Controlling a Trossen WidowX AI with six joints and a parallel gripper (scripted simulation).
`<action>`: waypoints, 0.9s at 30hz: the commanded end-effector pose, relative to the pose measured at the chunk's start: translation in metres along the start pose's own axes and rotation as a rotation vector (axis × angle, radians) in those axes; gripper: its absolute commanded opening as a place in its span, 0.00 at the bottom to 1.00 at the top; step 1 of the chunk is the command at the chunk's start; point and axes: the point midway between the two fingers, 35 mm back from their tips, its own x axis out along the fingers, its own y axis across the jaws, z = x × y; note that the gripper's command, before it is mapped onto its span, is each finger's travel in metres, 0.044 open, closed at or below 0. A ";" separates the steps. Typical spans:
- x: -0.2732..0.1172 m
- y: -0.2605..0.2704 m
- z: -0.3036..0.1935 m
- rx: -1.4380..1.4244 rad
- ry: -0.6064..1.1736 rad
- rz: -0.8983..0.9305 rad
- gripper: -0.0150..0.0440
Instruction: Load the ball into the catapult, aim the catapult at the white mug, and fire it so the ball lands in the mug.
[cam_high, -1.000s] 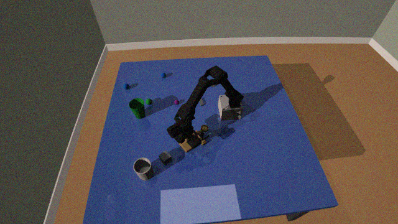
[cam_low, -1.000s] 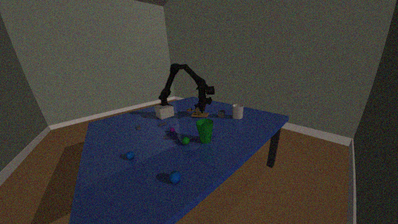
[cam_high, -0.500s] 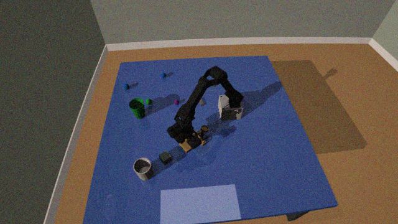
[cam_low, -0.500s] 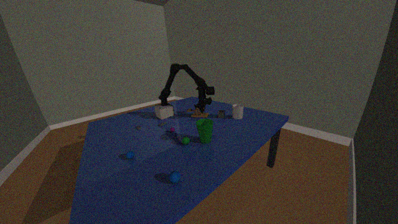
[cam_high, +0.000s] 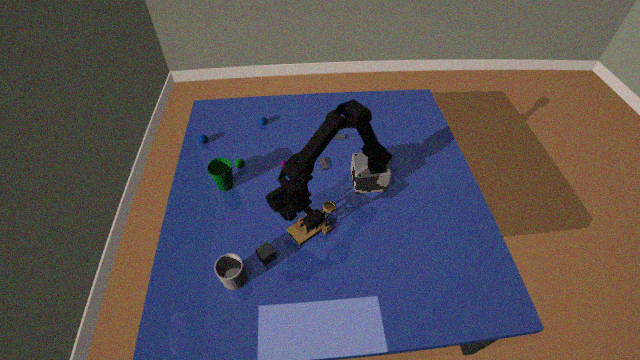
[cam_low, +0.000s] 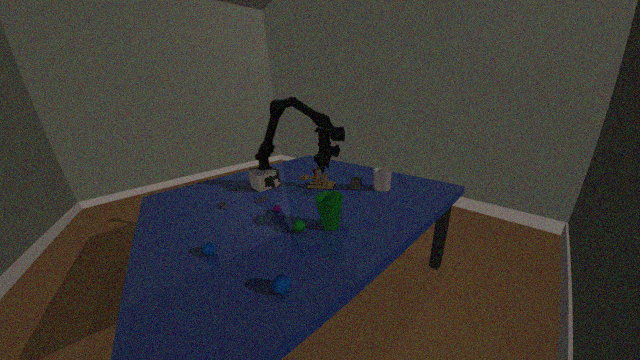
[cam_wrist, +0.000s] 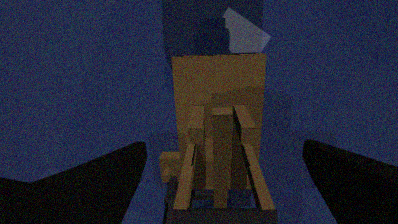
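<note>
The wooden catapult (cam_high: 300, 232) (cam_low: 321, 185) (cam_wrist: 217, 75) stands on the blue table, its flat base end toward the white mug (cam_high: 241, 281) (cam_low: 382, 181). Its small round cup (cam_high: 329, 206) is at the end away from the mug; whether a ball lies in it I cannot tell. My gripper (cam_high: 316, 220) (cam_low: 322, 169) (cam_wrist: 223, 149) points down over the catapult and is open, with one finger on each side of the catapult's uprights and nothing held. A magenta ball (cam_high: 283, 163) (cam_low: 277, 208) and a green ball (cam_high: 239, 163) (cam_low: 299, 226) lie on the table.
A dark block (cam_high: 266, 253) (cam_low: 356, 183) stands between catapult and mug. A green cup (cam_high: 223, 177) (cam_low: 330, 212) stands near the green ball. Two blue balls (cam_high: 203, 139) (cam_high: 262, 121) (cam_low: 281, 284) (cam_low: 209, 249) and two small grey pieces (cam_high: 325, 163) (cam_high: 342, 136) lie farther off.
</note>
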 end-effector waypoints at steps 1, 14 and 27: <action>-0.040 0.000 -0.002 0.004 -0.024 0.000 1.00; -0.086 -0.001 -0.002 0.002 -0.055 0.001 1.00; -0.038 -0.099 -0.007 0.233 -0.038 0.020 0.76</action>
